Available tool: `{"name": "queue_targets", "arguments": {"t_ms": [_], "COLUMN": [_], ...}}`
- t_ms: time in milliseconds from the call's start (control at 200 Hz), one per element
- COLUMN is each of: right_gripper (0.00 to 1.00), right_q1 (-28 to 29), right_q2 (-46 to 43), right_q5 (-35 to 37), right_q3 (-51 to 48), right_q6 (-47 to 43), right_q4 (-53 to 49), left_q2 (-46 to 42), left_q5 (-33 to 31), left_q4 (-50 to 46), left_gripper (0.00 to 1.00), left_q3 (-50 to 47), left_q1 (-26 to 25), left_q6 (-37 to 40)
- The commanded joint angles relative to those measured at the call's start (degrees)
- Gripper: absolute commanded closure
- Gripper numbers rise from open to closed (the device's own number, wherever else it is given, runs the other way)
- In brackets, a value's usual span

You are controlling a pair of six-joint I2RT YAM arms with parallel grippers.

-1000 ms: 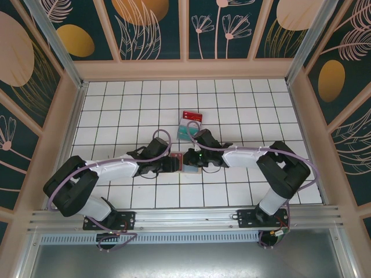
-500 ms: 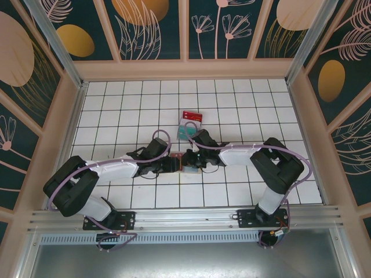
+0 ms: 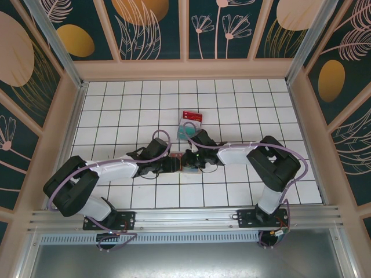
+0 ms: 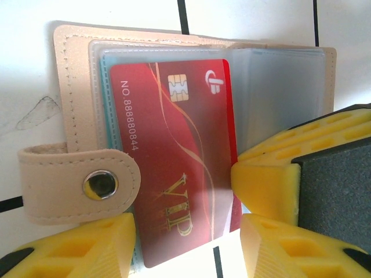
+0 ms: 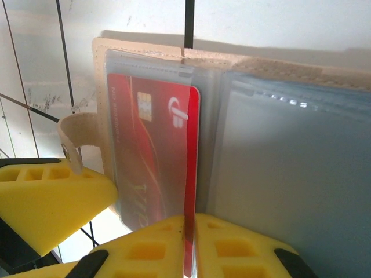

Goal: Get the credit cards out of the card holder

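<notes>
Right hand (image 5: 188,231) is pressed together on the bare edge of the red glossy plastic VIP card (image 5: 151,156). That card sits in the open tan stitched leather-like card holder (image 4: 72,87), near the middle of the white tiled tabletop (image 3: 116,104). Left hand (image 4: 188,231) stands half spread, with its yellow ribbed fingers (image 4: 75,249) down at the holder's near edge beside the snap strap (image 4: 75,182). I judge it is pinning rather than gripping.

I read this as the pull-out step. Next I need a straight, flat draw toward the spine, since the frosted flexible sleeve (image 4: 278,87) looks clingy. At 12 o'clock from the holder lie a second red card (image 3: 192,116) and a teal card (image 3: 185,132), already out.
</notes>
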Motion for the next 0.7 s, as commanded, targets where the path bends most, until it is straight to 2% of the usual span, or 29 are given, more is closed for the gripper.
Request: {"name": "queue_targets", "arguments": {"t_ms": [0, 30, 696], "right_gripper": [0.96, 1.0, 1.0], "right_q1": [0.3, 0.25, -2.68], "right_q2": [0.86, 0.74, -5.58], "right_q5": [-1.61, -1.46, 1.3], "right_q3": [0.96, 0.94, -2.94], "right_q6": [0.2, 0.25, -0.46], "right_q4": [-0.26, -0.32, -4.47], "left_q2": [1.18, 1.23, 1.47], "left_q5": [0.93, 0.84, -0.97], "left_q4": [0.18, 0.1, -1.78], "left_gripper": [0.48, 0.48, 0.51], "left_q3": [-0.53, -0.53, -0.8], "left_q1": [0.18, 0.15, 0.12], "left_q6": [-0.69, -0.69, -1.03]}}
